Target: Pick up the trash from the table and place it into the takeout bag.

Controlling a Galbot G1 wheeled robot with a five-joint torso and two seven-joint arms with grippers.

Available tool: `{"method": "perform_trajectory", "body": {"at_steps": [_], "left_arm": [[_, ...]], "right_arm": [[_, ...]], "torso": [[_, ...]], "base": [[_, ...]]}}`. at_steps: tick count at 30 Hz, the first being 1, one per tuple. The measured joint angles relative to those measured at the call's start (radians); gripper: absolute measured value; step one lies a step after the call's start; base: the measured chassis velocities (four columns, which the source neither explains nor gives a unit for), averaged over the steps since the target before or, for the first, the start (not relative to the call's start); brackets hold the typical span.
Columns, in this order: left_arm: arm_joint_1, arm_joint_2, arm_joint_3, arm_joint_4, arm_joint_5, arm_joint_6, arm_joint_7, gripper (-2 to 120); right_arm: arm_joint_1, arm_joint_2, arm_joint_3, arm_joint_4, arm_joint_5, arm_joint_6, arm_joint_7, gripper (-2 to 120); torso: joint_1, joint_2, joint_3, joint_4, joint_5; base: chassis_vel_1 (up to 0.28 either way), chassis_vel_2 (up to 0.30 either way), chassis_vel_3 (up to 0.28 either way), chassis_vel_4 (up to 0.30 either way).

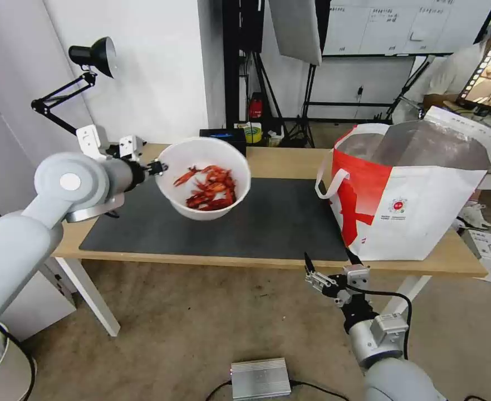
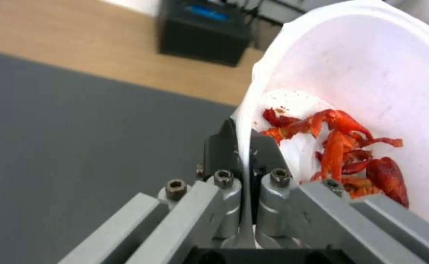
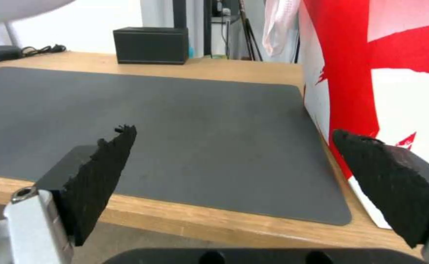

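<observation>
A long light-wood table (image 1: 290, 161) carries a dark grey mat (image 1: 279, 223) and, at its right end, the white-and-red takeout bag (image 1: 412, 217), standing upright with its foil-lined mouth open. Above the mat's left half, clear of the surface, hangs the white bowl (image 1: 204, 178), tilted toward the camera with red food scraps (image 1: 209, 189) heaped inside. The left gripper (image 1: 157, 166) holds it by the rim, its fingers (image 2: 224, 146) pinched either side of the thin white wall. The right gripper (image 1: 329, 262) waits below the table's front edge, just left of the bag, jaws spread wide and empty. A black box with a blue top (image 1: 223, 136) sits at the far edge
</observation>
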Motion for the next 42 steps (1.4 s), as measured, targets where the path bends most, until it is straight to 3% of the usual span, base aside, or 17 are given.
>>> {"method": "perform_trajectory", "body": {"at_steps": [7, 14, 20, 21, 23, 39, 42], "left_arm": [[-0.075, -0.047, 0.058, 0.006, 0.009, -0.072, 0.062, 0], [-0.186, -0.148, 0.18, 0.053, 0.075, -0.156, 0.129, 0], [-0.27, -0.223, 0.246, 0.099, 0.08, -0.158, 0.13, 0], [-0.323, -0.281, 0.274, 0.135, 0.079, -0.162, 0.128, 0], [-0.359, -0.329, 0.288, 0.165, 0.078, -0.178, 0.128, 0], [-0.427, -0.487, 0.336, 0.268, 0.092, -0.27, 0.153, 0], [-0.446, -0.539, 0.356, 0.326, 0.113, -0.278, 0.158, 0]], "right_arm": [[0.0, 0.0, 0.0, 0.0, 0.0, 0.0, 0.0, 100], [0.0, 0.0, 0.0, 0.0, 0.0, 0.0, 0.0, 100], [0.0, 0.0, 0.0, 0.0, 0.0, 0.0, 0.0, 100], [0.0, 0.0, 0.0, 0.0, 0.0, 0.0, 0.0, 100], [0.0, 0.0, 0.0, 0.0, 0.0, 0.0, 0.0, 100], [0.0, 0.0, 0.0, 0.0, 0.0, 0.0, 0.0, 100], [0.0, 0.0, 0.0, 0.0, 0.0, 0.0, 0.0, 100]], "torso": [[0.0, 0.0, 0.0, 0.0, 0.0001], [0.0, 0.0, 0.0, -0.0001, 0.0001], [0.0, 0.0, 0.0, 0.0, 0.0002], [0.0, 0.0, 0.0, -0.0001, 0.0002], [0.0, 0.0, 0.0, -0.0001, 0.0003], [0.0, 0.0, 0.0, 0.0, 0.0001], [0.0, 0.0, 0.0, 0.0002, 0.0001]], "base": [[0.0, 0.0, 0.0, 0.0], [0.0, 0.0, 0.0, 0.0], [0.0, 0.0, 0.0, 0.0], [0.0, 0.0, 0.0, 0.0], [0.0, 0.0, 0.0, 0.0], [0.0, 0.0, 0.0, 0.0], [0.0, 0.0, 0.0, 0.0]]}}
